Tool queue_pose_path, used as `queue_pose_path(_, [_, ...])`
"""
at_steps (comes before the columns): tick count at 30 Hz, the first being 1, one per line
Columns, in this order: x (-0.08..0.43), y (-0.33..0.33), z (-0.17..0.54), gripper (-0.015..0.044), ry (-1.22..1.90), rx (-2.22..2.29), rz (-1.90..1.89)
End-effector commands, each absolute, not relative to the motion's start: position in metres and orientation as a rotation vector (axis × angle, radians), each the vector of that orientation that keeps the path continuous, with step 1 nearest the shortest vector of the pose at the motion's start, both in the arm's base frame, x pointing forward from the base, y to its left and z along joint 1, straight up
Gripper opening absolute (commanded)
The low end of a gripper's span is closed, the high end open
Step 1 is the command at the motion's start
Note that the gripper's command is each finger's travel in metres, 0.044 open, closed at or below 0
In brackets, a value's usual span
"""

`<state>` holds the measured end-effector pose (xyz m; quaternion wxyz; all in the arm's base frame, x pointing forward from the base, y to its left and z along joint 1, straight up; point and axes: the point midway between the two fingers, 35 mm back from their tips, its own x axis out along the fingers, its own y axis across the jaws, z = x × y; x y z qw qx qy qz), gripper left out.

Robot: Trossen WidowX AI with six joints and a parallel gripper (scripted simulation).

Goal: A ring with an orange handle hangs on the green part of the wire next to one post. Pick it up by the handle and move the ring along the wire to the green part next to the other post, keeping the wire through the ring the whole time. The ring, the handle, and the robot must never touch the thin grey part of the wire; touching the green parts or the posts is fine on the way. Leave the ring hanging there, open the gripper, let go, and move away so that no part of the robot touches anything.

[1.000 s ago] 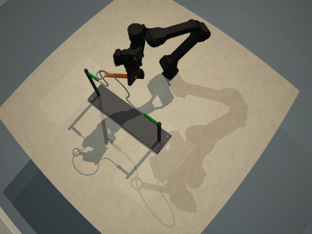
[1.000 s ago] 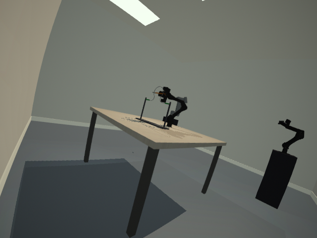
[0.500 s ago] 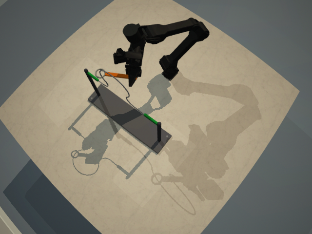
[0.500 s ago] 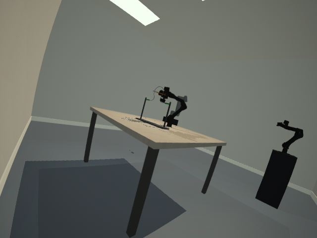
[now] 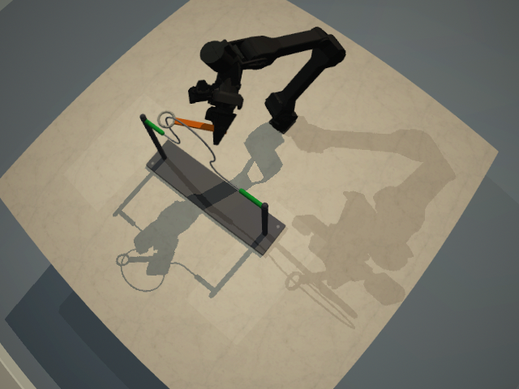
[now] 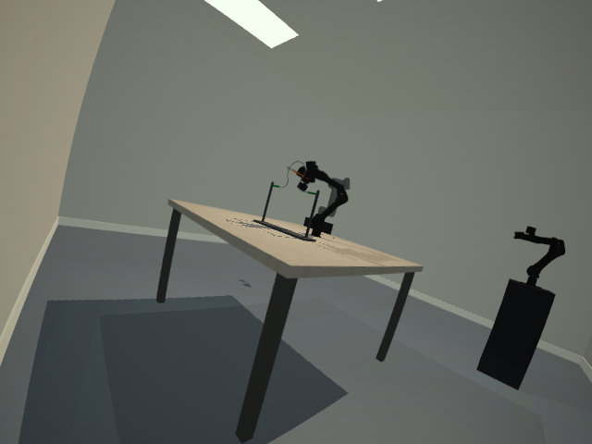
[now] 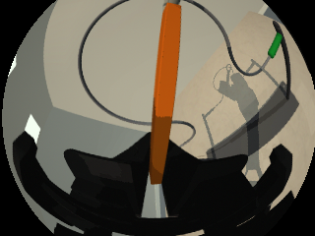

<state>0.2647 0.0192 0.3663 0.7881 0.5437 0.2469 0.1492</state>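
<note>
The gripper (image 5: 215,129) (image 7: 157,147) is shut on the orange handle (image 5: 192,124) (image 6: 296,172) (image 7: 168,64), near its rear end. The ring (image 5: 158,119) at the handle's other end is high up, near the left post (image 5: 153,138). The grey wire (image 5: 214,157) (image 7: 80,59) appears to pass through the ring; whether they touch cannot be told. The ring is off both green parts, on the raised curve beyond a dip. The left green part (image 5: 154,126) (image 7: 275,45) joins the left post. The right green part (image 5: 251,198) joins the right post (image 5: 264,220). The ring is mostly cut off in the wrist view.
A dark base plate (image 5: 234,209) (image 7: 268,123) carries both posts on the wooden table (image 5: 356,188). The wire loops below the handle and close to the fingers in the wrist view; the depth gap is unclear. Another black arm (image 6: 545,260) stands on a separate pedestal (image 6: 516,329).
</note>
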Motion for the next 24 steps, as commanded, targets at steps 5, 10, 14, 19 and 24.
queue_pose_path(5, [0.2658, 0.0175, 0.3635, -0.015, 0.539, 1.058, 0.282])
queue_pose_path(10, [0.2659, 0.0165, 0.3615, -0.015, 0.544, 0.989, 0.259])
queue_pose_path(14, [0.266, 0.0156, 0.3599, -0.015, 0.546, 0.934, 0.24])
queue_pose_path(19, [0.2661, 0.0143, 0.358, -0.015, 0.549, 0.866, 0.216])
queue_pose_path(24, [0.2662, 0.0129, 0.3562, -0.015, 0.55, 0.798, 0.192])
